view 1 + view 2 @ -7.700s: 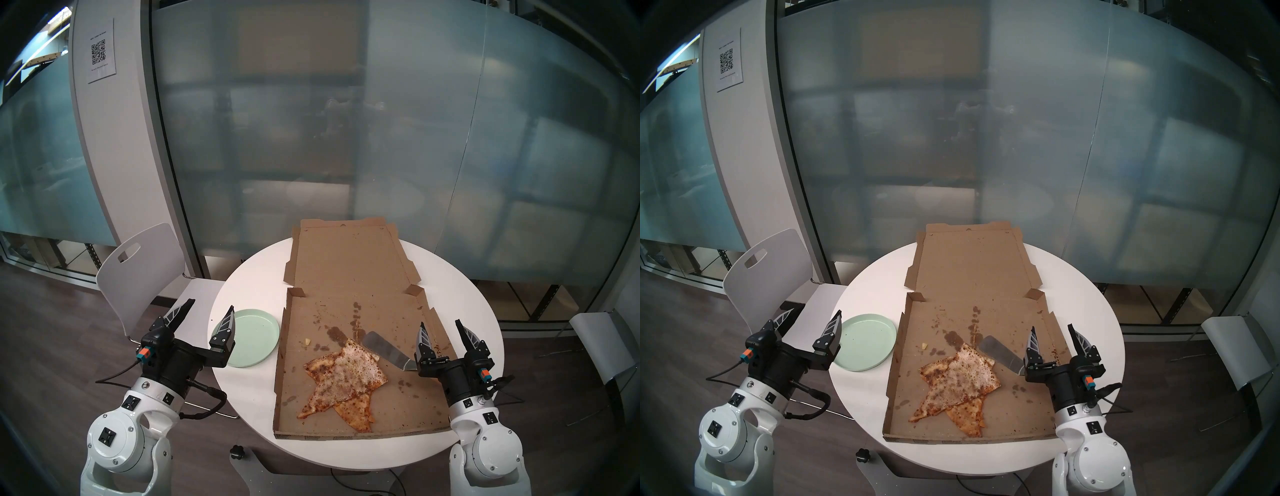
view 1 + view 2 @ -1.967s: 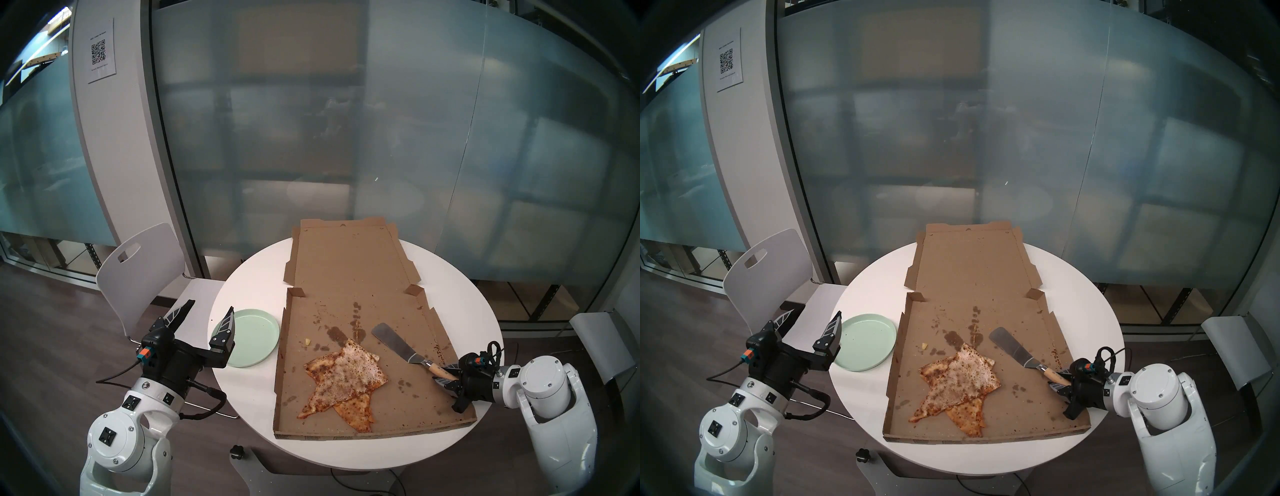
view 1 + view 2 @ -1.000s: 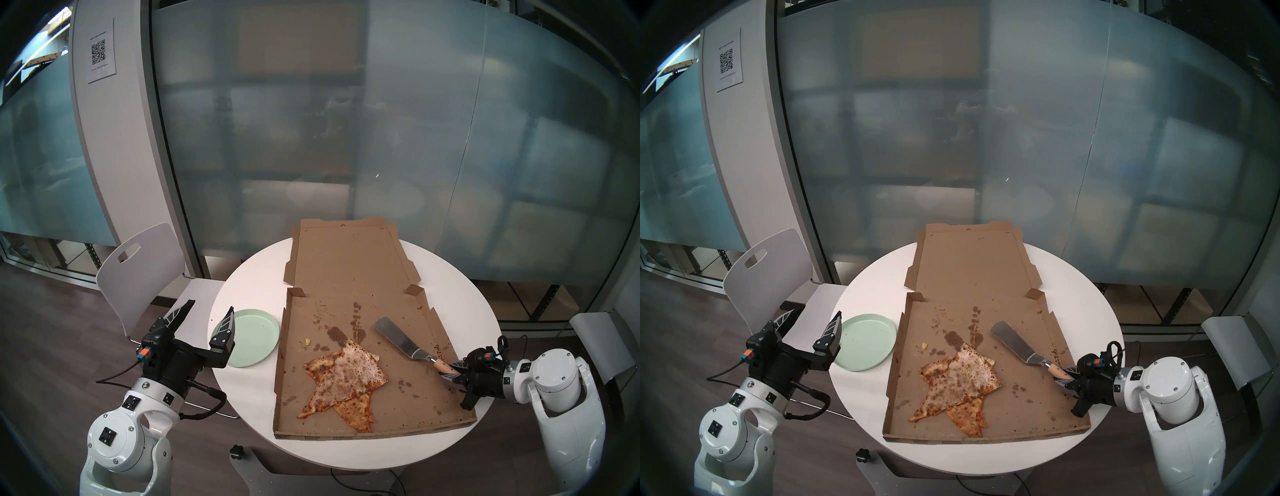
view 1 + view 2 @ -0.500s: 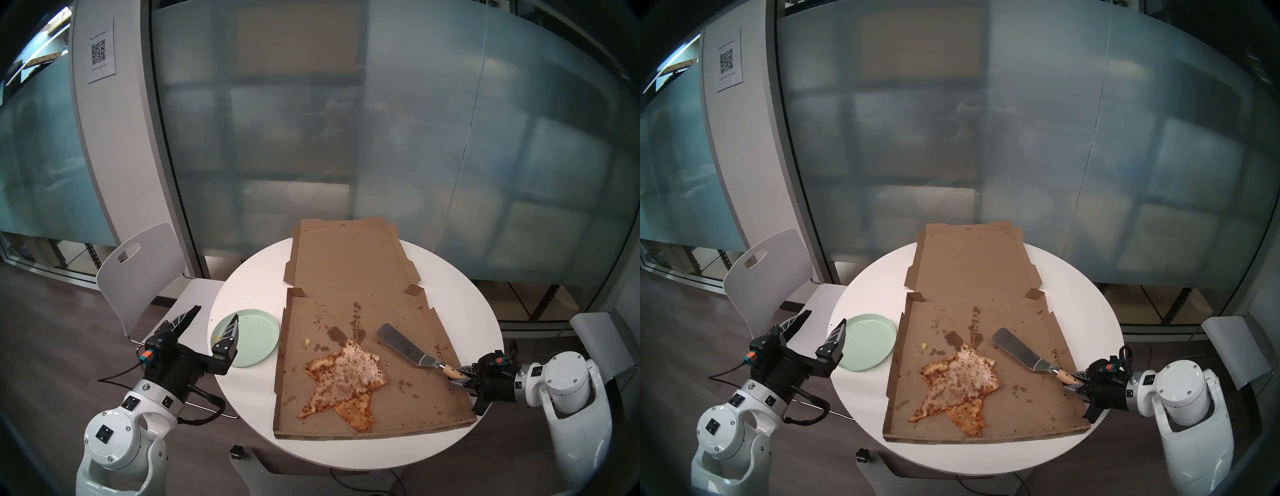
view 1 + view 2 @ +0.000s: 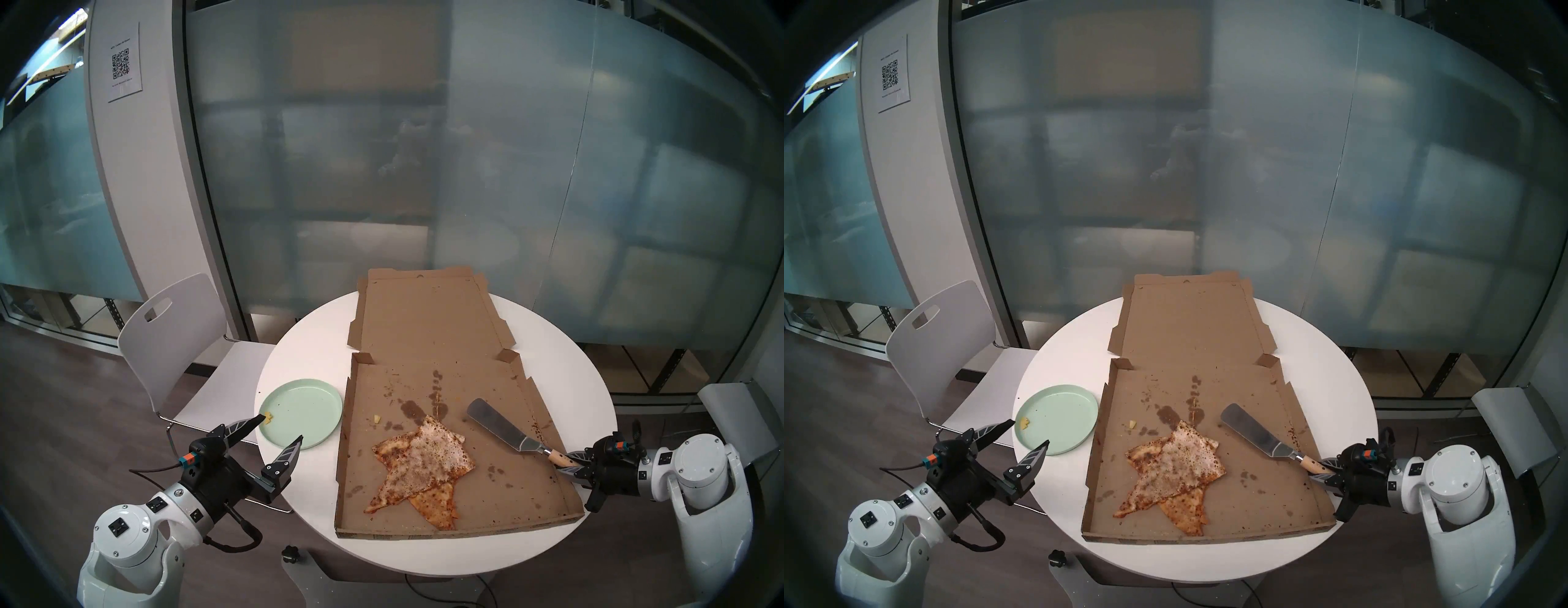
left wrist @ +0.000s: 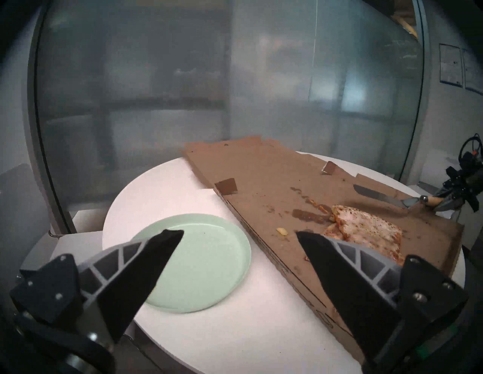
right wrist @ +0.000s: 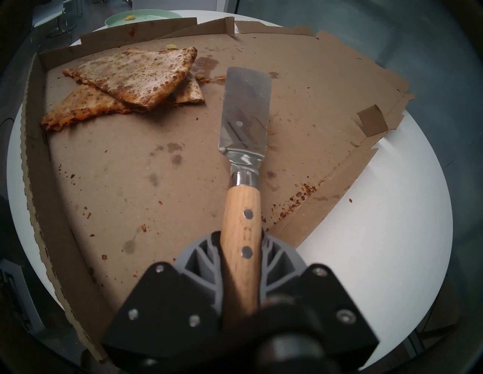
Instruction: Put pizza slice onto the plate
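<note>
The pale pizza slice lies in the open pizza box, on top of a more orange slice; it also shows in the right wrist view. The mint-green plate sits on the table left of the box, with a small yellow crumb on it. My left gripper is open and empty at the plate's near-left rim. My right gripper is shut on the wooden handle of a metal spatula. The blade is right of the slice, apart from it.
The round white table carries the box, whose lid lies flat at the back. The box walls stand between slice and plate. A white chair stands left of the table, another at the right. Glass wall behind.
My left gripper has dropped back toward me and turned, uncovering the plate. My right gripper has drawn the spatula a little to the right, away from the slices.
</note>
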Action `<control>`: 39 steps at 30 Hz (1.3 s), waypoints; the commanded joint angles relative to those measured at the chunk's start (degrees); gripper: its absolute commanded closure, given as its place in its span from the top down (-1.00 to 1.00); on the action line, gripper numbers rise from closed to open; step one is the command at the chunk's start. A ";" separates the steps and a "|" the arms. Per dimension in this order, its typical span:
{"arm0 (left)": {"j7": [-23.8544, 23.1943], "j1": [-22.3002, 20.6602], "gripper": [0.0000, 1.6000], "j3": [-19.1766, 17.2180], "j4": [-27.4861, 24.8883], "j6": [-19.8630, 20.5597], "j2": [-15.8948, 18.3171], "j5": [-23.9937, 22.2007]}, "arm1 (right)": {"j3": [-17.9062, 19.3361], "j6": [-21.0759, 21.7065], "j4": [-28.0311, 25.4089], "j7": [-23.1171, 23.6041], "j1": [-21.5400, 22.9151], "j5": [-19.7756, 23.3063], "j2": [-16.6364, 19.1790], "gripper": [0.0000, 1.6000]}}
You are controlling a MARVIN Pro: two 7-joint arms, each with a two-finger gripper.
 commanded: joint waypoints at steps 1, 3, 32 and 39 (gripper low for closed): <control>-4.07 -1.93 1.00 1.87 1.02 0.65 4.69 1.48 | 1.80 -0.72 -1.82 0.15 -0.74 0.96 -0.51 -1.00; -5.37 -2.75 1.00 2.86 2.03 0.72 5.80 2.53 | 2.21 -0.77 -2.20 0.35 -1.13 1.07 -0.74 -1.00; -9.48 -11.60 -0.58 11.37 9.96 2.68 9.31 11.20 | 3.35 -1.59 -3.33 1.22 -3.11 0.13 -2.04 -1.00; -10.21 -12.71 -0.56 11.97 11.32 2.90 9.55 11.87 | 1.92 -1.45 -3.30 1.42 -3.46 -1.83 -1.03 -1.00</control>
